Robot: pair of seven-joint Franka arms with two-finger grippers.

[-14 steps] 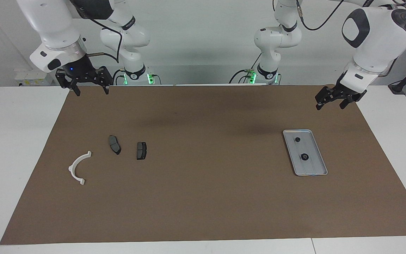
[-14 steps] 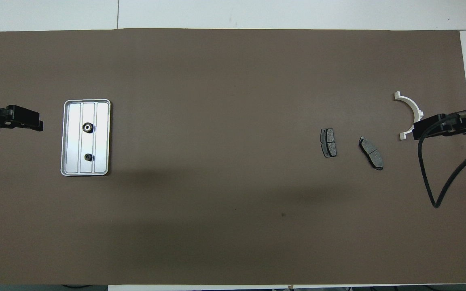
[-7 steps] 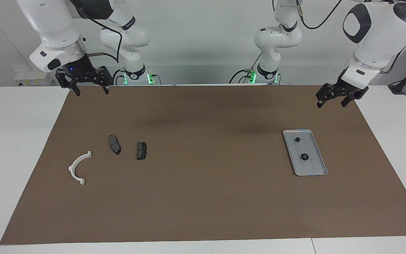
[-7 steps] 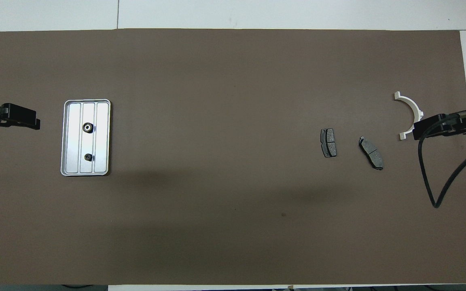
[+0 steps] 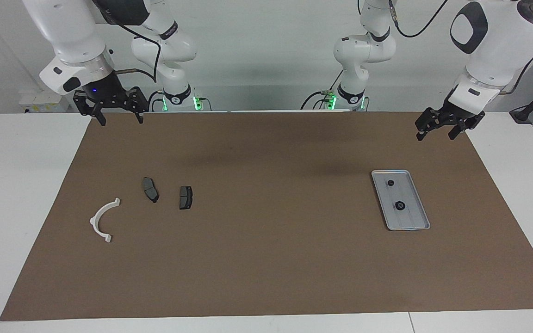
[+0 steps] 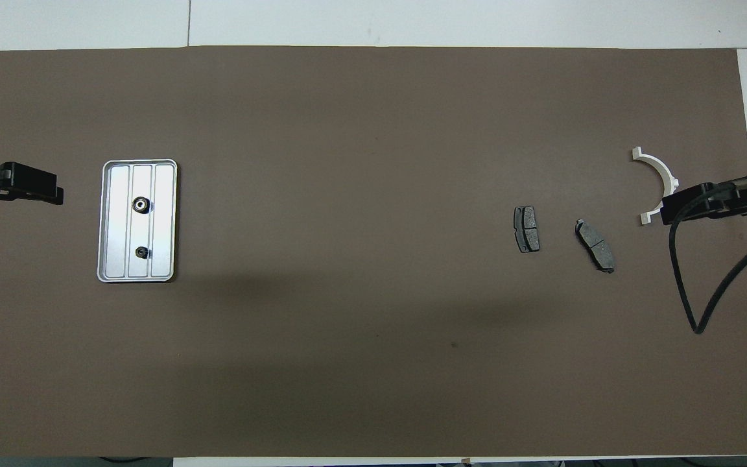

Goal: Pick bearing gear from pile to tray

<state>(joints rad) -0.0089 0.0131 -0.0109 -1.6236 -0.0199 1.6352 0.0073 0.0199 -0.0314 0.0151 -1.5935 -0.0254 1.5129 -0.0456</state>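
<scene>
Two small black round parts sit in the tray; both arms hang up in the air.

Facing view: the tray point(image 5: 400, 200) holds both black parts point(image 5: 399, 206); the left gripper point(image 5: 441, 128) hangs over the mat point(image 5: 266, 259) nearby, the right gripper point(image 5: 111, 111) well apart, both released and empty.
Overhead view: the grey pads point(image 6: 527, 228) and white arc point(image 6: 657, 183) lie well apart from the tray point(image 6: 120, 220).

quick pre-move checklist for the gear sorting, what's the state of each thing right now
1. Tray flat on the mat toward the left arm's end: ok.
2. Two small black round parts lie in the tray: ok.
3. More round parts in the pile: none visible, only the white arc and two dark pads: not ok.
4. Left gripper open, empty, raised, not over the tray: ok.
5. Right gripper open, empty, raised over the mat's end by the white arc: ok.
</scene>
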